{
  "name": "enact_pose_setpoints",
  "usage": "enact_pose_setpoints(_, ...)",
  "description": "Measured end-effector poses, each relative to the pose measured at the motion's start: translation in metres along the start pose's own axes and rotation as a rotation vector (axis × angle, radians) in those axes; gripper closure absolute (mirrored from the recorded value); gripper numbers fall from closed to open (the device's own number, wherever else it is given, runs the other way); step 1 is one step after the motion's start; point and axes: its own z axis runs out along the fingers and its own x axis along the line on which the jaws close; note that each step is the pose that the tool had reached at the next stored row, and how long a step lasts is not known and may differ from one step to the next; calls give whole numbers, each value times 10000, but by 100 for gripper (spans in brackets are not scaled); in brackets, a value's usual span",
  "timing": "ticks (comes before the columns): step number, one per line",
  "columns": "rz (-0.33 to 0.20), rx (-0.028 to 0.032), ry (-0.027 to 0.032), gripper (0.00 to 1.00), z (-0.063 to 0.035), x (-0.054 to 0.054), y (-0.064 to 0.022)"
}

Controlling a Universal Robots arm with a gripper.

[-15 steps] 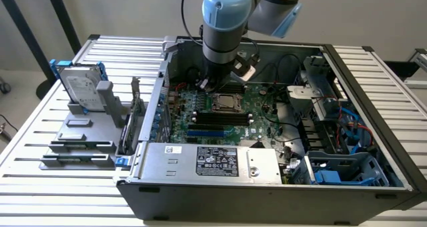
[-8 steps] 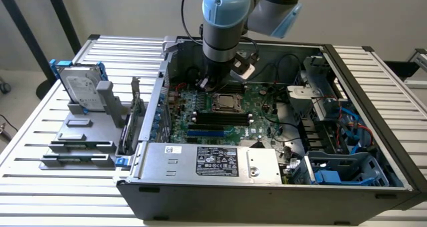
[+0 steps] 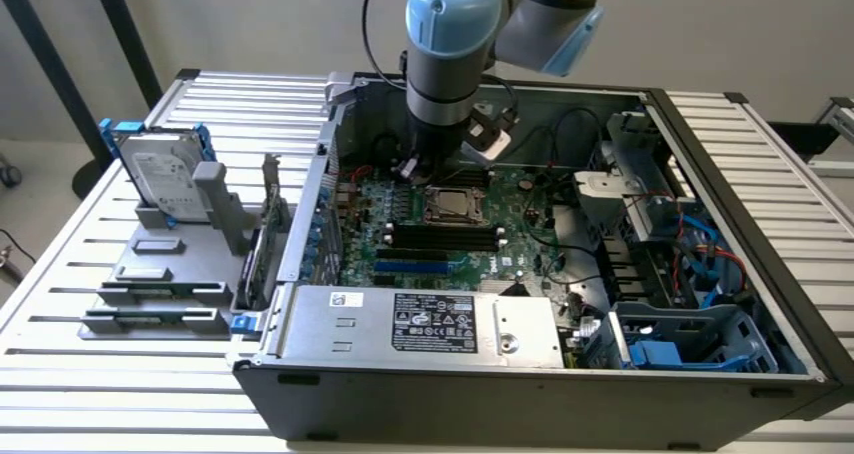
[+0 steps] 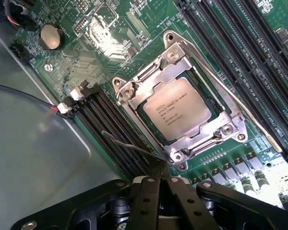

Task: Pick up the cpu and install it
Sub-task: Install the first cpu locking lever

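Jaws [image 4: 159, 184] shut, empty, tips by the socket lever [image 4: 134, 147]. Cpu [image 4: 176, 109] already sits in its socket [image 4: 175, 103], centre of the wrist frame, frame clamped over it. Install looks near done; lever latching seems the step in hand. Motherboard [image 3: 521, 239] mid-frame in the exterior view.

The cpu [image 4: 178, 109] was a flat, square, dull silver chip with printed markings. It lay seated inside the metal socket frame [image 4: 134, 93].
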Motion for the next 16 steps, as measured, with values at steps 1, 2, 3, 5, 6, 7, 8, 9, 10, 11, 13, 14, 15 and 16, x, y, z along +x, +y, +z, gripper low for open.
enact_pose_setpoints(1, -1, 0, 0, 89, 2, 6, 8)
enact_pose_setpoints(2, -1, 0, 1, 89, 4, 11, 17)
enact_pose_setpoints(3, -1, 0, 2, 89, 6, 18, 26)
enact_pose_setpoints(5, -1, -1, 1, 89, 10, 31, 44)
enact_pose_setpoints(6, -1, -2, 0, 89, 13, 37, 52)
enact_pose_setpoints(7, -1, -4, -4, 89, 15, 42, 57)
enact_pose_setpoints(8, 0, -11, -13, 89, 18, 47, 57)
enact_pose_setpoints(9, 0, -19, -23, 89, 22, 52, 54)
enact_pose_setpoints(10, -1, -29, -34, 89, 28, 60, 50)
enact_pose_setpoints(11, -2, -44, -50, 89, 34, 68, 45)
enact_pose_setpoints(13, -2, -77, -92, 89, 43, 78, 37)
enact_pose_setpoints(14, -3, -90, -107, 89, 46, 80, 39)
enact_pose_setpoints(15, -3, -106, -126, 89, 48, 81, 40)
enact_pose_setpoints(16, -3, -120, -145, 89, 51, 83, 43)
